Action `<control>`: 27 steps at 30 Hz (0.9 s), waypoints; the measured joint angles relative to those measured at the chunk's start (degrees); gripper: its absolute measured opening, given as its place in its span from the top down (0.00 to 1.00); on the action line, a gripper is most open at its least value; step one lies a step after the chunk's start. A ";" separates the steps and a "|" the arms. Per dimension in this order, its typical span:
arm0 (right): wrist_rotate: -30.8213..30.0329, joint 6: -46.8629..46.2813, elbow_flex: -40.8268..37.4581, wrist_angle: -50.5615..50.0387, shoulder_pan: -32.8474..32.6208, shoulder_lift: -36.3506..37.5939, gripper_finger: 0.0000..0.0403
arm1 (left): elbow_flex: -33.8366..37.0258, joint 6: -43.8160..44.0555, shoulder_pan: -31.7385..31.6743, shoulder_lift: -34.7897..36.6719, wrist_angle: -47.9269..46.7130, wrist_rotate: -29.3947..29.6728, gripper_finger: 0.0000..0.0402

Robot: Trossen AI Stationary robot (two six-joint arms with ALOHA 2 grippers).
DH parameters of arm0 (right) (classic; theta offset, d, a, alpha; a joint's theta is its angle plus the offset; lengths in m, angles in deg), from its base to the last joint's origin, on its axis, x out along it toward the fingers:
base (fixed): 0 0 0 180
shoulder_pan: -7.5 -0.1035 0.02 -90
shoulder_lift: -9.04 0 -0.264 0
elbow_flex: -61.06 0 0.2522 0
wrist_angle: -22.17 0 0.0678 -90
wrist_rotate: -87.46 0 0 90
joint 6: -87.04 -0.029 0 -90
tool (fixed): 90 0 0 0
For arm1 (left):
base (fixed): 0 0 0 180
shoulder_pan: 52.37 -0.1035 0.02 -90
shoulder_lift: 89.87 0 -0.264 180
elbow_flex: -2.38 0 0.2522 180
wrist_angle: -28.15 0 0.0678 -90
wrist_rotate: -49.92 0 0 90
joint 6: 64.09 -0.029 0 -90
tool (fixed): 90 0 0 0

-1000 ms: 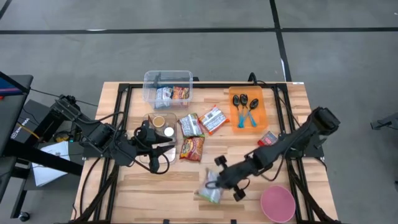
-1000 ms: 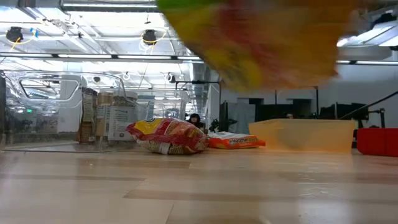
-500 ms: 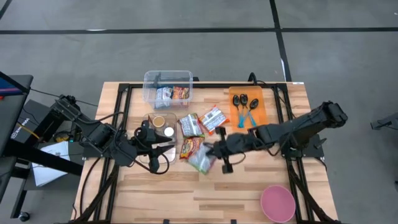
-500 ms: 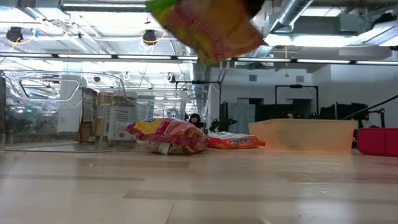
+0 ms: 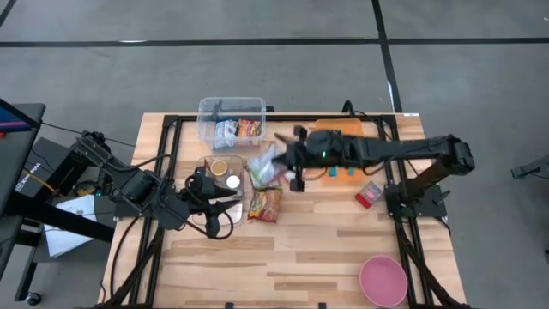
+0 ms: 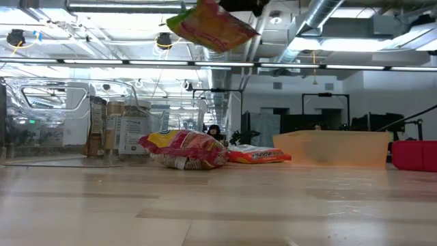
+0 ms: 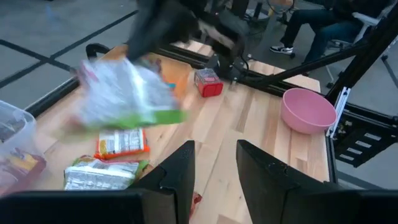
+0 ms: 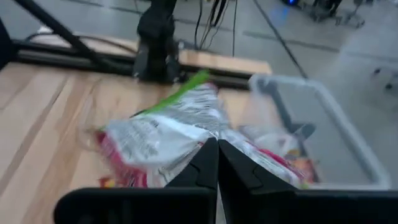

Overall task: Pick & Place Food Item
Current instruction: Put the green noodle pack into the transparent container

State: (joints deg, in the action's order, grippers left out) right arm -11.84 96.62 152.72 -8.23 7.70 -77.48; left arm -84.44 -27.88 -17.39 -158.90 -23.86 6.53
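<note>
A silver, green and red snack bag (image 5: 268,160) hangs in the air over the middle of the table, with my right gripper (image 8: 217,144) shut on it. In the low view the bag (image 6: 212,26) sits high and tilted. Just beyond it, at the far edge, stands a clear bin (image 5: 232,120) with packets inside. My left gripper (image 7: 214,163) waits at the table's left, open, with nothing between its fingers. My right gripper pinches the snack bag at one edge (image 8: 208,134) between its two shut fingers. The fingers come slanting down from the table's right. The bag is lifted clear of the table and sticks out ahead of the fingertips toward the clear bin, tilted.
Other snack bags (image 5: 264,204) lie on the table's middle, beside jars (image 5: 221,169) near my left gripper. An orange tray (image 5: 352,159) with spoons is partly under my right arm. A red box (image 5: 369,193) and a pink bowl (image 5: 383,281) are on the right.
My right gripper, shut on the snack bag all along, has swung from near the table's near edge toward the far edge and upward, ending by the clear bin. The bag has risen with it and now hangs higher above the table.
</note>
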 joint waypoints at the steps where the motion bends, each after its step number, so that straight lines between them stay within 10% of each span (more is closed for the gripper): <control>1: 1.24 1.10 0.86 0.02 1.34 0.00 1.00 | 0.00 0.47 0.01 0.00 -0.01 0.01 0.72; 27: 38.29 35.54 35.00 -16.60 28.20 -26.08 1.00 | 0.00 13.87 2.89 0.00 -3.41 -0.04 0.72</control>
State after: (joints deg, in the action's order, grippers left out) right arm 26.45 132.16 187.72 -24.83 35.91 -103.56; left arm -84.44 -14.01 -14.50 -158.90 -27.27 6.49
